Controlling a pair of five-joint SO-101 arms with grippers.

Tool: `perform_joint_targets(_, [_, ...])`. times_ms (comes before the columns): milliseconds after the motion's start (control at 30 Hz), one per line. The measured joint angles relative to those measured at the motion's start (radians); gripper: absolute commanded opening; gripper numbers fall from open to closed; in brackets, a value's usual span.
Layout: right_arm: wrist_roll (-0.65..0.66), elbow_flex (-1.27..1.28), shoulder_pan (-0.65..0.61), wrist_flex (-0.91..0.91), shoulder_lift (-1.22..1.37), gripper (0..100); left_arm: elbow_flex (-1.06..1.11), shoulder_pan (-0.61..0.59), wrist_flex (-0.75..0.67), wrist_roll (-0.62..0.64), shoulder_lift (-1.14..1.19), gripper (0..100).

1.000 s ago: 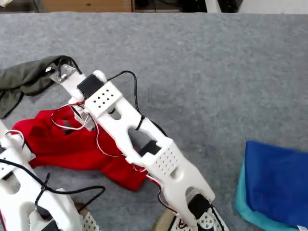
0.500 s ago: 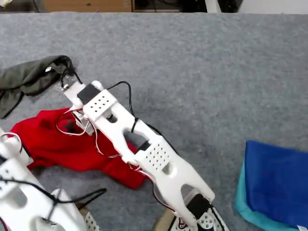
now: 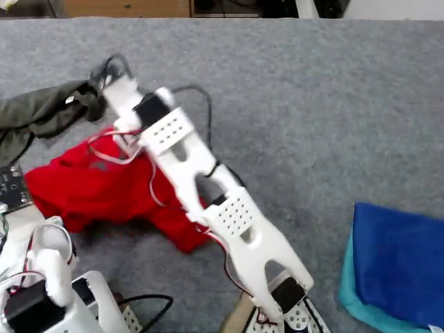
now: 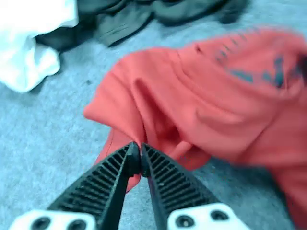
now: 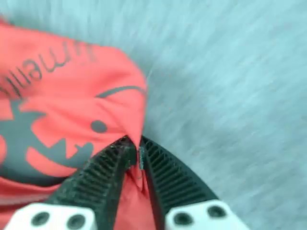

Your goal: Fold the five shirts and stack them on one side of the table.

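Observation:
A crumpled red shirt (image 3: 97,187) with a dark print lies at the left of the grey table (image 3: 298,104). My left gripper (image 4: 137,162) is shut on a fold at the red shirt's (image 4: 206,105) edge. My right gripper (image 5: 135,153) is shut on another edge of the red shirt (image 5: 62,100), beside the print. In the high view the right arm (image 3: 187,159) slants from the near edge over the shirt to its far side. The left arm (image 3: 35,263) is at the near left corner. Two folded shirts, blue (image 3: 402,257) over teal (image 3: 349,291), are stacked at the right.
An olive shirt (image 3: 41,111) is bunched at the far left, close to the right arm's wrist. The left wrist view also shows the olive shirt (image 4: 144,14) and a white cloth (image 4: 29,43) beyond the red one. Bare table fills the middle and far right.
The right arm has swung toward the far side, its gripper closing on the red shirt's edge. The left arm has risen at the near left.

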Motion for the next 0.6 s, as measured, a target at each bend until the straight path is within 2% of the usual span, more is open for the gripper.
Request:
perform_joint_targets(133, [0.061, -0.084, 0.009, -0.133, 0.003, 3.9, -0.087, 0.143, 0.034, 0.035, -0.002, 2])
perform_joint_targets(233, [0.078, -0.084, 0.008, -0.278, 0.029, 20.2, -0.138, 0.252, 0.034, 0.081, -0.002, 4])
perform_joint_targets(300, [0.077, -0.084, 0.008, -0.327, 0.041, 32.1, -0.164, 0.295, 0.034, 0.094, -0.002, 12])
perform_joint_targets(367, [0.081, -0.084, 0.008, -0.333, 0.041, 39.6, -0.186, 0.311, 0.044, 0.103, -0.002, 23])
perform_joint_targets(433, [0.086, -0.084, 0.008, -0.311, 0.041, 40.3, -0.207, 0.316, 0.075, 0.129, -0.002, 30])
perform_joint_targets(600, [0.089, -0.126, 0.008, -0.215, 0.040, 32.7, -0.267, 0.316, 0.112, 0.176, -0.005, 27])
